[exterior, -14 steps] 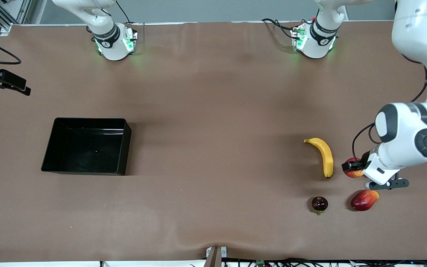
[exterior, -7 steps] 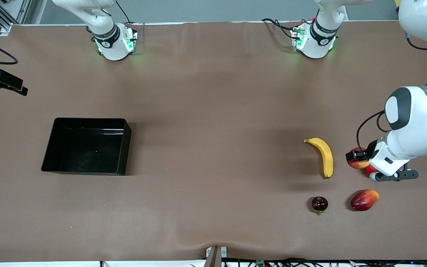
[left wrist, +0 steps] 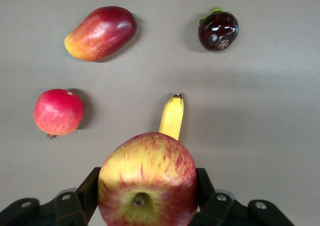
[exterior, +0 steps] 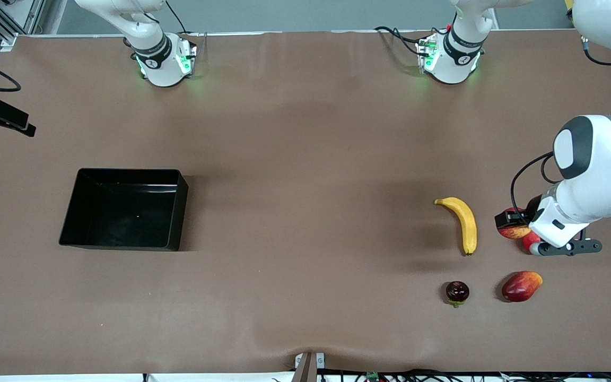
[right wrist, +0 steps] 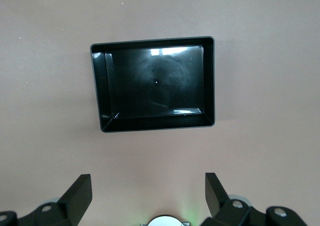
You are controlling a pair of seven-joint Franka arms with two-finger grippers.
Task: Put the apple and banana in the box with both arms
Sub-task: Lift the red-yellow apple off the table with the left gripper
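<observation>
Carrying the apple (left wrist: 148,178) clamped in the left gripper (left wrist: 148,196) over the table beside the banana (exterior: 463,224); right gripper (right wrist: 148,193) waits, fingers apart, above the empty box (exterior: 176,212). Next: long haul w/ apple to box.

box (exterior: 123,209): you have it on the table toward the right arm's end, nothing in it
banana (exterior: 464,224): on the table toward the left arm's end, well apart from the box
apple (exterior: 512,228): clamped in your left gripper (exterior: 517,227), up off the table just beside the banana
right gripper (right wrist: 147,193): fingers spread, up over the box
pomegranate (left wrist: 58,111): near the mango (exterior: 521,286)
dark fruit (exterior: 457,292): beside the mango, nearer the front camera than the banana
</observation>
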